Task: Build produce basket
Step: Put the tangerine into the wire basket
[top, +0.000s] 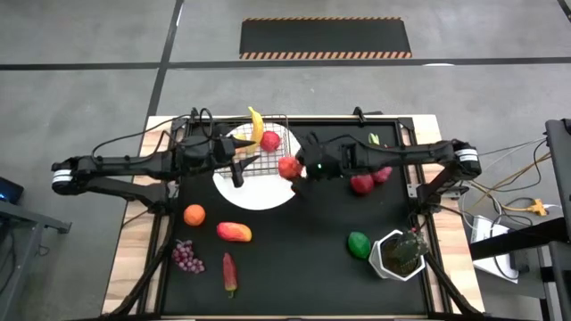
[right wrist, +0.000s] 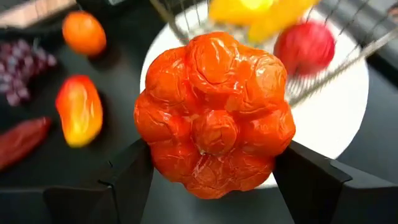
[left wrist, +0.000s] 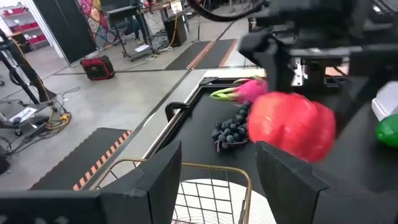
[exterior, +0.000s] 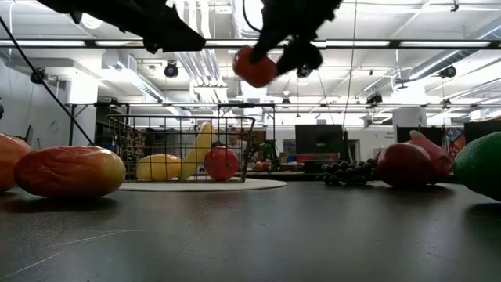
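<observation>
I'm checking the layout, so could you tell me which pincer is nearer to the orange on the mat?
Left. The left pincer sits over the plate, just beyond the orange. The right pincer holds a red fruit farther off, past the plate's other side.

My overhead camera looks straight down on the table (top: pixel 294 267); my low camera looks level across it. Both wrist cameras sit close, sharing the basket (top: pixel 266 147) at the left one's bottom centre and the right one's top right.

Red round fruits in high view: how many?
3 red fruits: one in the basket, one in the right tool, one on the mat beside the dragon fruit. More may be hidden.
</observation>
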Tool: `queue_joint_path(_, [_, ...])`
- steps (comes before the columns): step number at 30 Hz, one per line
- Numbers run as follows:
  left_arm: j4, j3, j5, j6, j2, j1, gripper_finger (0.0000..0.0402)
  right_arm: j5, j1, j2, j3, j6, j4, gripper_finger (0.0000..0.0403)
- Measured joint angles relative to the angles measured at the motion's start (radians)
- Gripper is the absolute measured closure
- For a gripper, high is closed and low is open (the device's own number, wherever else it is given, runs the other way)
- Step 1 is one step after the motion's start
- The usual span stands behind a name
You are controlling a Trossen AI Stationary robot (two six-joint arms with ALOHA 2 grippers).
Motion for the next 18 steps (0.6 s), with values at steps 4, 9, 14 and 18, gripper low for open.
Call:
queue_joint_path(4, [0.07,-0.057,-0.003,-0.003,-0.031,0.0,0.0214,-0.008,-0.05,0.056,0.094,-0.047,-0.015,0.0126])
queue_joint_path(9, [0.151,-0.102,-0.007,0.048,-0.086,0.0,0.0214,-0.07,-0.118,0.171,0.206,-0.093,-0.045,0.0126])
queue_joint_path(14, [0.192,-0.122,-0.007,0.085,-0.134,0.0,0.0214,-0.12,-0.181,0.289,0.331,-0.106,-0.097,0.0126])
queue_joint_path(18, [0.194,-0.15,-0.007,0.106,-0.159,0.001,0.0214,-0.12,-0.212,0.37,0.423,-0.098,-0.187,0.0126])
